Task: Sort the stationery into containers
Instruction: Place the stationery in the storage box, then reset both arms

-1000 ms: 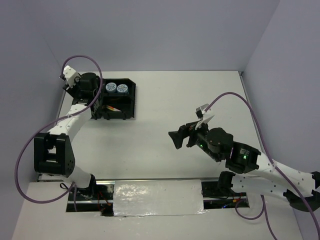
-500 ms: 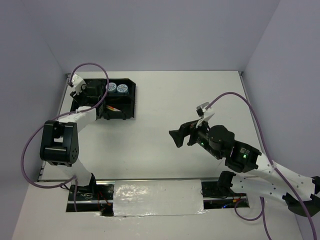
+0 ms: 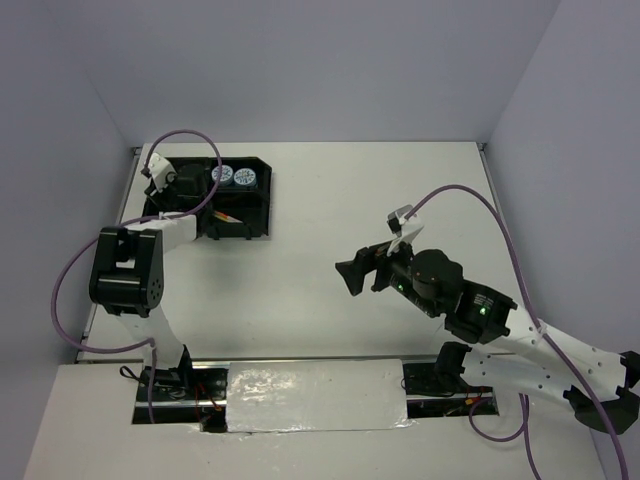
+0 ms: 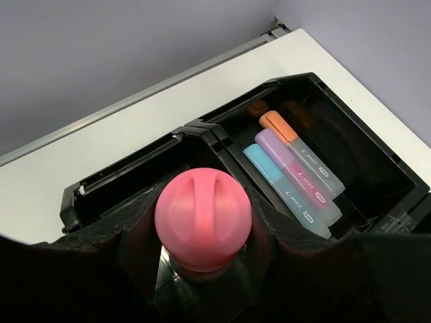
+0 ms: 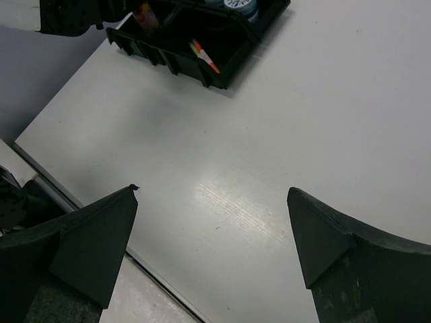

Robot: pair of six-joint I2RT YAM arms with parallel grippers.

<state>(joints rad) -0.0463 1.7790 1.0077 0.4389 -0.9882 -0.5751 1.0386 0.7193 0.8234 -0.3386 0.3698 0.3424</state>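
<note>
Three highlighters (image 4: pixel 296 171) lie in the black tray (image 4: pixel 404 185). Over it hangs the left gripper (image 4: pixel 203 252), jaws clamped on the pink-capped bottle (image 4: pixel 203 215). The right gripper (image 5: pixel 214 235) hovers above bare table (image 5: pixel 283 121), jaws wide apart, empty.

Counted items: one black plastic rectangular tray (image 3: pixel 268 200) with four compartments; two round blue-white patterned tape rolls (image 3: pixel 223 174); three pastel highlighters (image 4: pixel 296 168), one each in orange, purple and blue; two thin pens (image 5: pixel 203 56), one yellow and one pink; one pink-capped bottle (image 4: pixel 203 215).

A white table (image 3: pixel 380 200) carries a black divided tray (image 3: pixel 250 232).
</note>
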